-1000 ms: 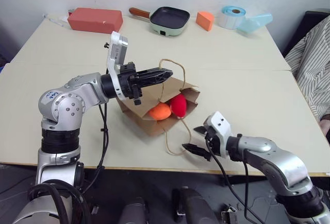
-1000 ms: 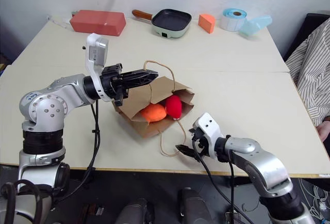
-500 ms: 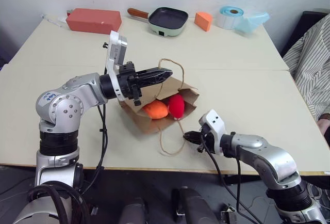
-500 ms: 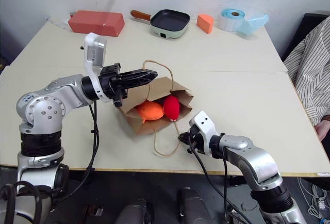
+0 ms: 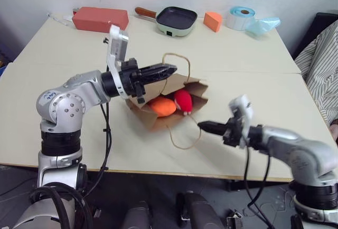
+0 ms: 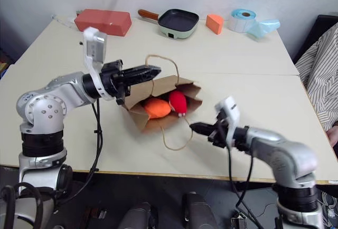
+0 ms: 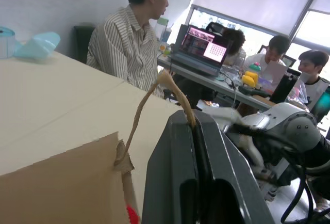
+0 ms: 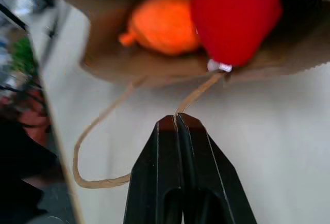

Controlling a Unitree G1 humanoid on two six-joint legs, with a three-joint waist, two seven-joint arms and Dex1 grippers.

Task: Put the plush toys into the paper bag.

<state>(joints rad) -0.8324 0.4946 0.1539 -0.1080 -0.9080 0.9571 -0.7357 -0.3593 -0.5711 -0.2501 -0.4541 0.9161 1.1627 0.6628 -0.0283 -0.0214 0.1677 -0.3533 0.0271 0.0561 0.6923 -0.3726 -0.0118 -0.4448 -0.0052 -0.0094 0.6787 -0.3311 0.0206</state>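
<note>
no readable writing. left gripper (image 5: 170, 69), reaching level across the table's (image 5: 253, 65) middle, pinches the paper bag's (image 5: 158, 117) upper handle; right gripper (image 8: 175, 123) clamps the lower handle near the front edge. plush toys (image 5: 174, 103) lie inside the bag.

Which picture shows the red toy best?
The right wrist view: the red plush toy looms large in the paper bag mouth. Both eye views show it smaller, beside the orange plush toy. The left wrist view shows a red sliver.
</note>
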